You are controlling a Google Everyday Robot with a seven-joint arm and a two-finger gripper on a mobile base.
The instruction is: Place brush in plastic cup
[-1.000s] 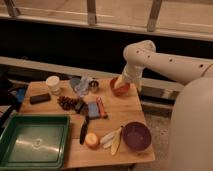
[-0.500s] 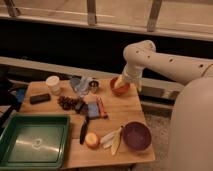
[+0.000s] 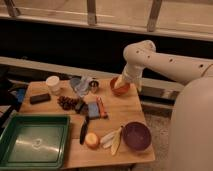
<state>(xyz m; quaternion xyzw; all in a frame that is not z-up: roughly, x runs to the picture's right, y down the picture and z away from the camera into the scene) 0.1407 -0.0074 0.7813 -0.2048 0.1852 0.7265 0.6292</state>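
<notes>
The brush is a slim black tool lying on the wooden table, right of the green tray. The plastic cup is bluish-clear and stands at the back of the table, between the white container and the small metal cup. My gripper hangs at the end of the white arm at the back right, over an orange bowl. It is far from both the brush and the cup, and I see nothing held in it.
A green tray fills the front left. A white container, metal cup, black block, brown cluster, blue packet, round fruit, banana and purple bowl crowd the table.
</notes>
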